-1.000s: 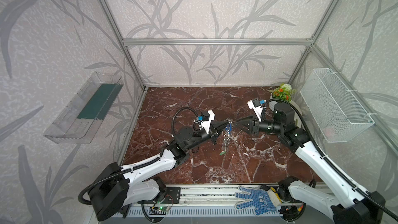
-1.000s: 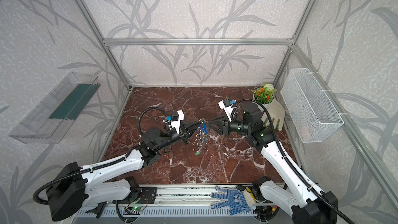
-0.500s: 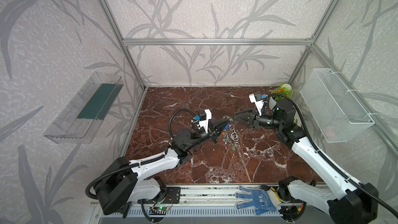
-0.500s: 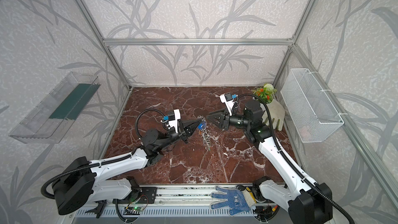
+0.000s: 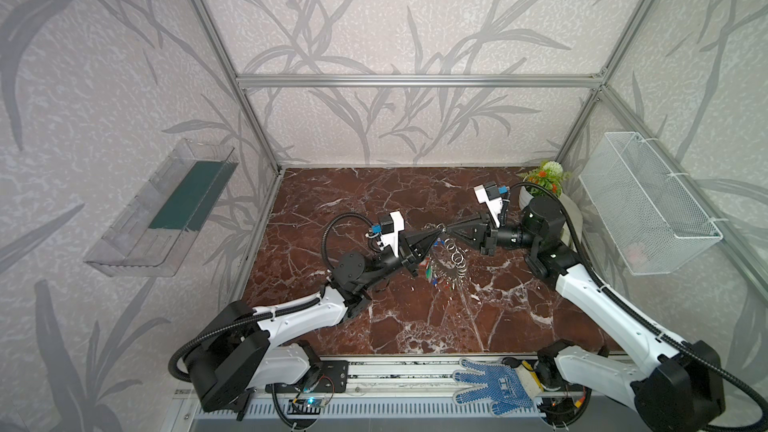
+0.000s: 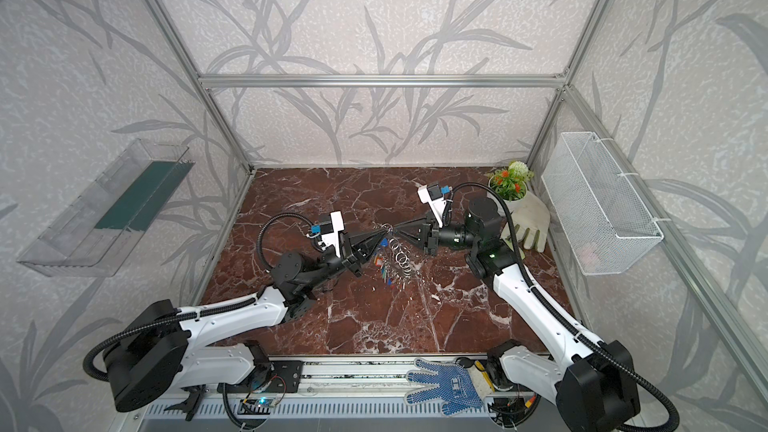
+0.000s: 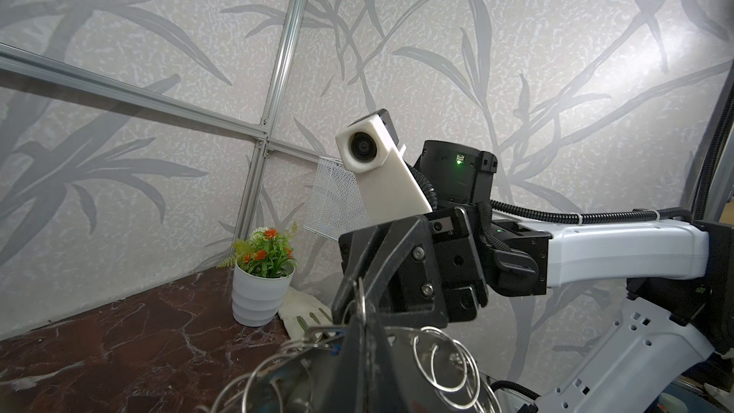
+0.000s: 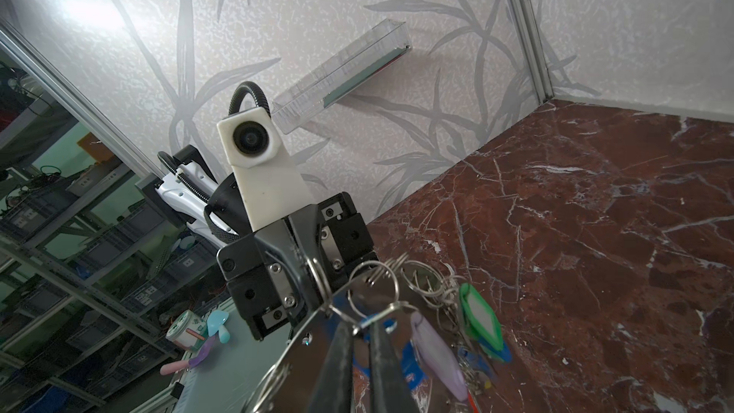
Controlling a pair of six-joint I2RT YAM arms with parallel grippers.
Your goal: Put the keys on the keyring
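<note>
Grippers, two: left gripper (image 5: 436, 235) clenched on the keyring (image 5: 451, 253); right gripper (image 5: 453, 231) clenched on one split ring (image 8: 371, 317) of it, tips nearly meeting above the marble surface (image 5: 374, 201). Keyring, one: held aloft over mid-surface, long axis hanging downward from the pinch. Keys (image 8: 478, 317), tagged green, blue, red, lilac: bunched beneath; exact count not legible.

Nothing legible shows. The white label window on the green oblong plastic key tag (image 8: 478, 321) looks blank; print on the blue-dotted knitted glove (image 5: 494, 384) is too small.
</note>
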